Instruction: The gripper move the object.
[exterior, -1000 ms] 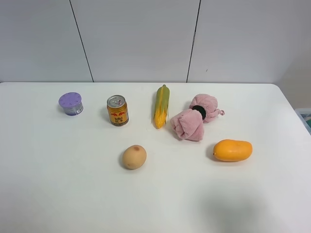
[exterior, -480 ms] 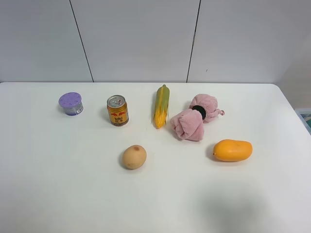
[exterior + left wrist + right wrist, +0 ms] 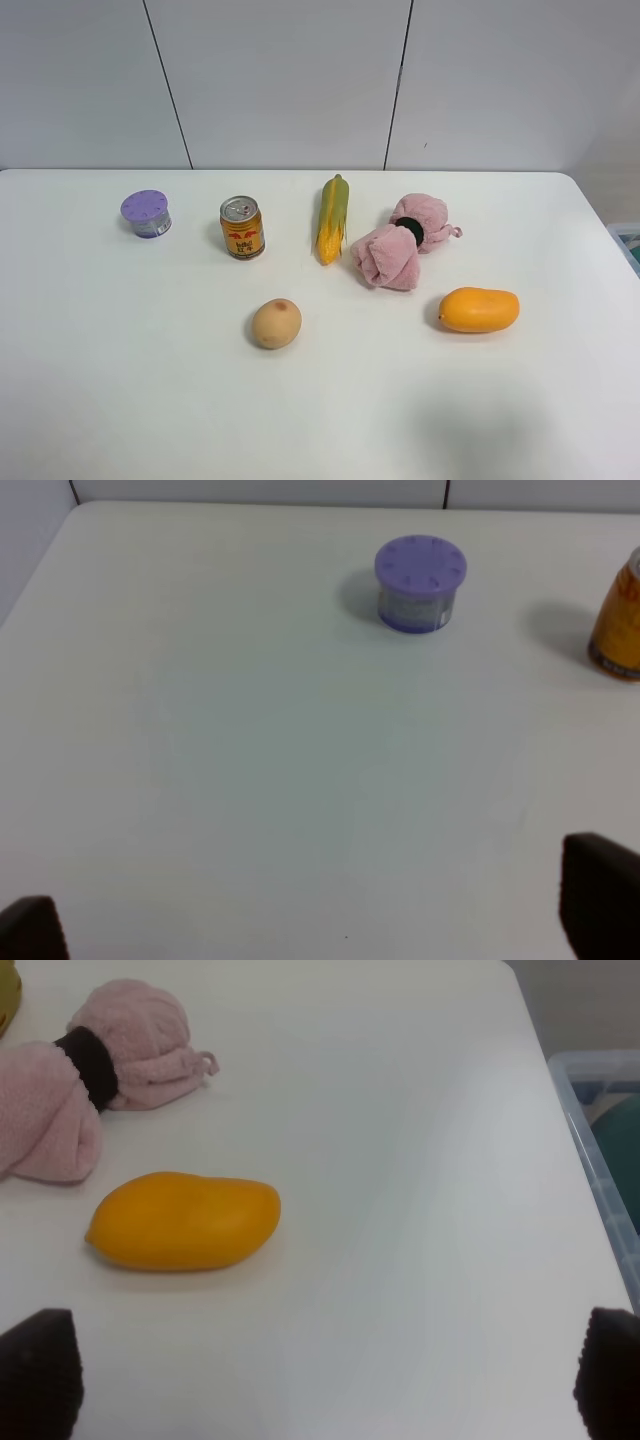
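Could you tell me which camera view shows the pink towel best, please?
The exterior high view: the whole towel shows, both lobes and the black band. The right wrist view shows it closer, but the picture's edge cuts off one lobe. The left wrist view misses it.

Three cams: one high overview, two low wrist views.
Exterior looks down across whole table (image 3: 120, 400) toward wall. Left wrist, close, shares purple jar (image 3: 420, 583) and can (image 3: 618, 630); right wrist shares mango (image 3: 183, 1220) and pink towel (image 3: 95, 1080).

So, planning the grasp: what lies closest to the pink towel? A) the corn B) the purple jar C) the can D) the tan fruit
A: the corn lies right beside the towel, with the other three farther to the left.
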Robot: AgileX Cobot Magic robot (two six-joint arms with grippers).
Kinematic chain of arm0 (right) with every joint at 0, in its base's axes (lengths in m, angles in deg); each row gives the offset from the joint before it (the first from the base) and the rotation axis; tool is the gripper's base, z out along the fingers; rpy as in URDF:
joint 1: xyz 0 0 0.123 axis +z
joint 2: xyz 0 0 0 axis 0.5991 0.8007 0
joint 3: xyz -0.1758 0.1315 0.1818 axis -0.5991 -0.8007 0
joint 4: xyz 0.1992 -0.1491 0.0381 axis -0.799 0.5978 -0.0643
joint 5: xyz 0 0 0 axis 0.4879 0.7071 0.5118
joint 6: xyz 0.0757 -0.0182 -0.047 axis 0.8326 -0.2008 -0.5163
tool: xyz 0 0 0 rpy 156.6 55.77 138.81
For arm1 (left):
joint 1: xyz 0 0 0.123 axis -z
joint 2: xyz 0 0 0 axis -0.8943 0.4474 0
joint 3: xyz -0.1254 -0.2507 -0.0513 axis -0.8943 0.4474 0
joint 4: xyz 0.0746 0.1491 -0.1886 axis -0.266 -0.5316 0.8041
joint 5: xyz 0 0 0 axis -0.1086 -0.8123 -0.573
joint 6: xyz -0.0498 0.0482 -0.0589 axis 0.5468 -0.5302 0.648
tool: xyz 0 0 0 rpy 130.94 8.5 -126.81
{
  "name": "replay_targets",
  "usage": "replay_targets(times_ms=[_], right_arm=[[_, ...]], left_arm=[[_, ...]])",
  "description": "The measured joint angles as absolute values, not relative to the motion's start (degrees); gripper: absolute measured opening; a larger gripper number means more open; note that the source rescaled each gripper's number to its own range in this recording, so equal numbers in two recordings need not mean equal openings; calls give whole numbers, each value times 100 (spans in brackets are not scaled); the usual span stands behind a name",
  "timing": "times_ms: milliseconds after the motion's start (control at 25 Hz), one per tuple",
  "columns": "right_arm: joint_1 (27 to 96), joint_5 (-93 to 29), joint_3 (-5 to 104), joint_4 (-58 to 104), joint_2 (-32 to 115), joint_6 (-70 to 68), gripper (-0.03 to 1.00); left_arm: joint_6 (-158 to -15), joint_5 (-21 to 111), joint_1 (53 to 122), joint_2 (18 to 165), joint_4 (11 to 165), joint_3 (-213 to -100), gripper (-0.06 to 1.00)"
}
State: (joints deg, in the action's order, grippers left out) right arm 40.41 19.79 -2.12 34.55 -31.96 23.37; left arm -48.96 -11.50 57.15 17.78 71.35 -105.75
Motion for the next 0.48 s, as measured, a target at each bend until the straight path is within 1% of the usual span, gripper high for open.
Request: replay_targets(times_ms=[480], right_arm=[[4041, 1979, -212, 3455, -3196, 2337, 100]], left_arm=[[-4896, -1150, 5715, 1778, 7135, -10575, 99]])
